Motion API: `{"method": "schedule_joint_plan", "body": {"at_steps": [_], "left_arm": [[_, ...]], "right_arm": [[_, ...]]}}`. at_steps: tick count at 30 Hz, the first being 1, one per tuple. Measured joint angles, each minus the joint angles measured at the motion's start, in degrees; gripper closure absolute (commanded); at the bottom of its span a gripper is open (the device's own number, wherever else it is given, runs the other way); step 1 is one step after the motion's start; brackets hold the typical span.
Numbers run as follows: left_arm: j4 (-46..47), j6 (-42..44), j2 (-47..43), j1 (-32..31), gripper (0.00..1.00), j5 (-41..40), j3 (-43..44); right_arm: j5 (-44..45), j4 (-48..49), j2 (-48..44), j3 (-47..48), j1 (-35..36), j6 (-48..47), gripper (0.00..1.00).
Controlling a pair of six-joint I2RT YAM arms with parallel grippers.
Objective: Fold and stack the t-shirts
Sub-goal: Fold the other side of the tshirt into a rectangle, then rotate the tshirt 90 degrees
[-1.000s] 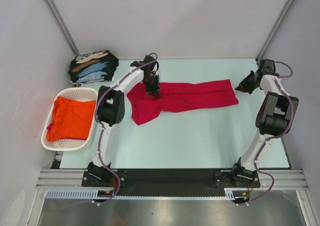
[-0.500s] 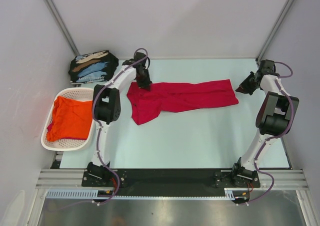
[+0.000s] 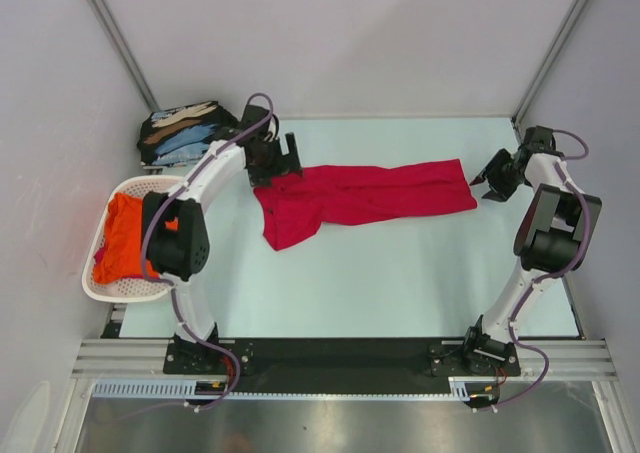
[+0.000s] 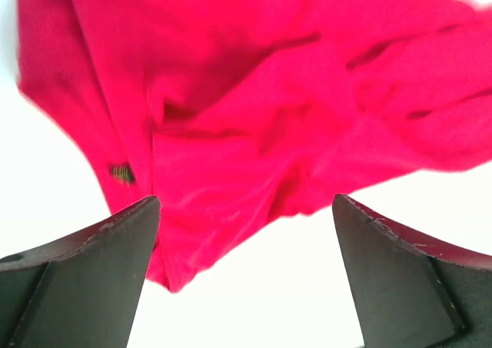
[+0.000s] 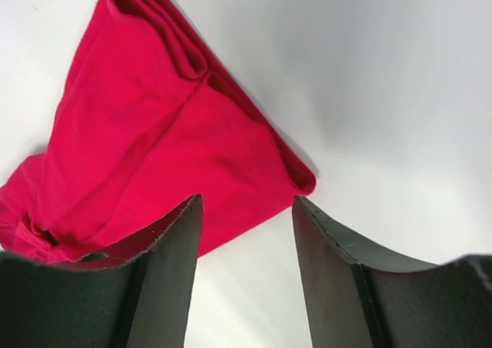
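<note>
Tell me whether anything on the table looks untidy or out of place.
Yes. The red shirt lies as a long, wrinkled strip across the table, bunched at its left end, not spread flat. The orange shirt sits crumpled in the basket. Nothing looks damaged.

Bright, even overhead light with soft shadows. In the left wrist view the tabletop (image 4: 246,294) burns out white and the red shirt (image 4: 254,110) blurs at its edges.

no legible text, brand, number or sign anywhere, small dark tag (image 4: 121,173) on crimson t-shirt (image 4: 254,94) too blurred to read, light-blue and tan prints on folded black t-shirts (image 3: 185,133) undecipherable
</note>
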Motion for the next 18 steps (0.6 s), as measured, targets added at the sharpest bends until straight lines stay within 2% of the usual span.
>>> {"method": "schedule_joint_plan", "body": {"at_steps": [7, 14, 16, 18], "left_arm": [[-2.8, 0.0, -1.9, -0.3, 0.01, 0.4, -10.5], [-6.9, -0.1, 1.0, -1.0, 0.02, -1.6, -11.5], [-7.3, -0.2, 2.5, -1.1, 0.11, -2.1, -11.4], [-7.8, -0.4, 4.5, -1.2, 0.47, -2.1, -11.4]], "right_arm": [[-0.4, -1.2, 4.5, 2.2, 1.0, -1.0, 0.44], [-1.0, -2.6, 6.7, 4.0, 2.9, -1.4, 0.44], [-1.1, -2.8, 6.7, 4.4, 3.0, -1.4, 0.44], [-1.1, -2.8, 6.8, 4.8, 3.0, -1.4, 0.44]]}}
